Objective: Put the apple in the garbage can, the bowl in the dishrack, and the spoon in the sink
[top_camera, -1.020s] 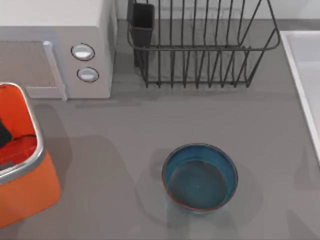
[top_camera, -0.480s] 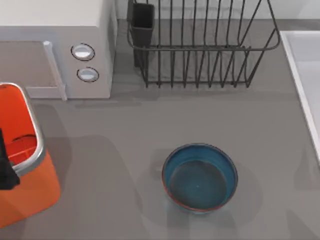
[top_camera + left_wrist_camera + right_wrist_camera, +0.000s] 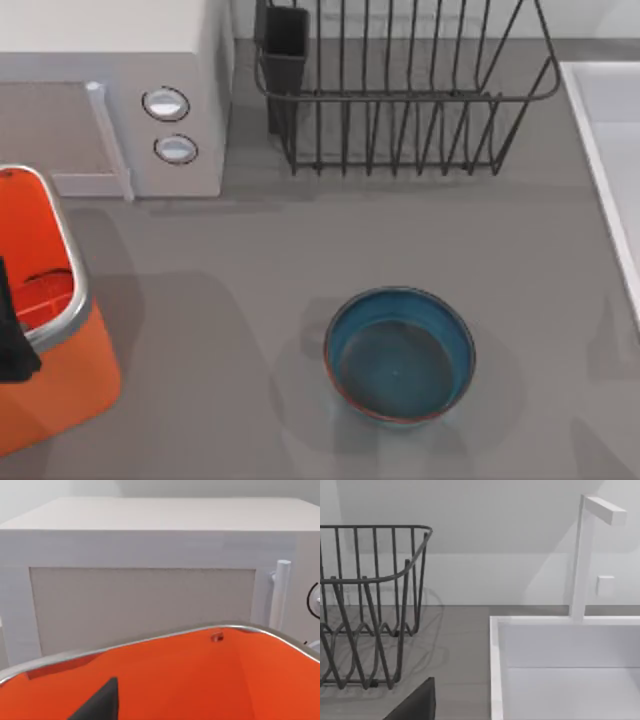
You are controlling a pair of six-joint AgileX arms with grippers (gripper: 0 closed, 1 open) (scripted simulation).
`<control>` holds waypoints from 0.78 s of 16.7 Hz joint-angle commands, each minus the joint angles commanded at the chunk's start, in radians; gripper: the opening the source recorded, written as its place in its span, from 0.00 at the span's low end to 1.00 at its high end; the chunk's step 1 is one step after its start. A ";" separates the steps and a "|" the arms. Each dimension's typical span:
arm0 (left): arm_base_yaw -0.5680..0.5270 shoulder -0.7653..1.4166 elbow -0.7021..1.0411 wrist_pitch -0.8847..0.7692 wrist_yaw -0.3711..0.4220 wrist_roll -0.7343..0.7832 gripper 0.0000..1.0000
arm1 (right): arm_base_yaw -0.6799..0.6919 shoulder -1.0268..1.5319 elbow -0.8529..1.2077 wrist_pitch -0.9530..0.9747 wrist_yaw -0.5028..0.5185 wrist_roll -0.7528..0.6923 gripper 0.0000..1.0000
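The teal-blue bowl stands upright on the grey counter, near the front middle. The orange garbage can with its silver rim is at the left edge, and my left gripper hangs as a dark shape over its rim. In the left wrist view the garbage can's orange inside lies just below the gripper. The dishrack is at the back middle. The sink is at the right edge. My right gripper is seen as a dark tip between the dishrack and the sink. The apple and the spoon are out of view.
A white microwave with two round buttons stands at the back left, right behind the garbage can. A white faucet rises at the sink's far rim. Open grey counter lies between bowl, dishrack and sink.
My left gripper has shifted from over the can's inside toward its near rim and looks larger. In the last half second it has held still. The bowl has not moved.
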 joint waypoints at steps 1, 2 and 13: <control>0.000 0.000 0.000 0.000 0.000 0.000 1.00 | 0.018 0.021 0.020 -0.017 0.002 0.015 1.00; 0.000 0.000 0.000 0.000 0.000 0.000 1.00 | 0.044 0.052 0.052 -0.042 0.004 0.035 1.00; 0.000 0.000 0.000 0.000 0.000 0.000 1.00 | 0.496 0.985 0.792 -0.657 0.007 0.439 1.00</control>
